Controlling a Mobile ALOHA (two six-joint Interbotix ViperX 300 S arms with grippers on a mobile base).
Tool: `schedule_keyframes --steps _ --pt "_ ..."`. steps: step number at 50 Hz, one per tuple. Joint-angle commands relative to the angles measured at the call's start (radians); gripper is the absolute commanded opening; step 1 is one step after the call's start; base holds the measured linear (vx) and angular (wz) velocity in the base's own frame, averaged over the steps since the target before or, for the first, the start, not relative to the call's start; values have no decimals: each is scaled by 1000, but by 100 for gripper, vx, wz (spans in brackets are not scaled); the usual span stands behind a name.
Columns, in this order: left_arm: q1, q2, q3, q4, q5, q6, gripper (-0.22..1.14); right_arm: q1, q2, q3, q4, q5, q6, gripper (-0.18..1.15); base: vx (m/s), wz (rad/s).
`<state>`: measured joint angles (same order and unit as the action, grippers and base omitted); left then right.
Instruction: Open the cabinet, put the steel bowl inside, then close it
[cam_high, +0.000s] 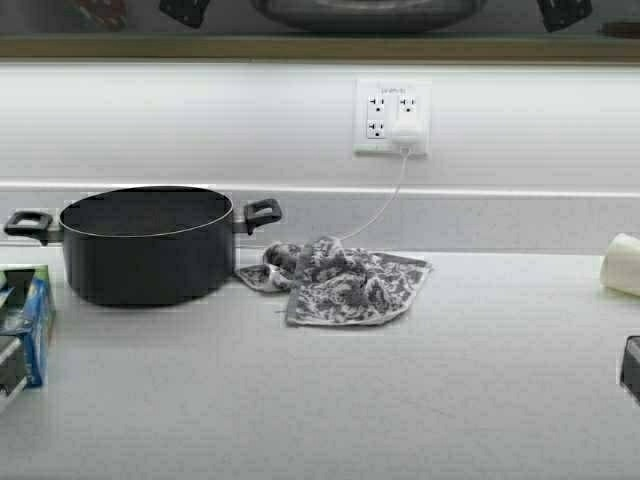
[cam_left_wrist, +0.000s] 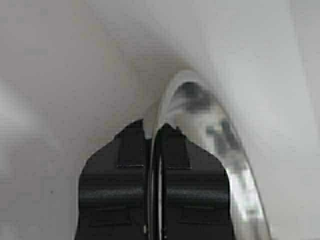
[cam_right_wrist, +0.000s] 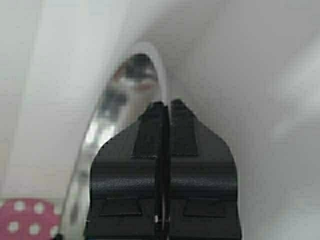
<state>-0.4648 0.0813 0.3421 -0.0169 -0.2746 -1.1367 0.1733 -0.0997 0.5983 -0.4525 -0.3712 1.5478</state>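
Steel bowl (cam_high: 368, 12) resting on the shelf at the far top, rim pinched by left gripper (cam_left_wrist: 152, 137) and right gripper (cam_right_wrist: 163, 112) together; risk of thin rim slipping onto black pot (cam_high: 147, 245) or worktop (cam_high: 400, 400) if either pinch loosens.

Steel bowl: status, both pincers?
Left pincer and right pincer shut on steel bowl rim, bowl resting on cabinet shelf. Black pot below, clear.
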Motion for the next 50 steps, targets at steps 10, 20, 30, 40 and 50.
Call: schedule_keyframes --steps 10,20,30,40,50 --pt "-51 -12 29 -86 -236 -14 90 -8 -8 -14 -6 -2 -14 85 0 0" --pt "-34 -23 58 -107 -249 -11 100 -17 -14 -9 -6 -26 -15 95 0 0" --pt "5 -58 115 -110 -259 -12 100 -52 -28 2 -11 -26 -18 95 0 0" --pt "64 -121 189 -112 -295 -12 100 -101 -64 20 -37 -25 -20 95 0 0" --pt "64 -161 227 -60 -310 -12 67 -103 -144 64 -46 -5 -21 78 0 0"
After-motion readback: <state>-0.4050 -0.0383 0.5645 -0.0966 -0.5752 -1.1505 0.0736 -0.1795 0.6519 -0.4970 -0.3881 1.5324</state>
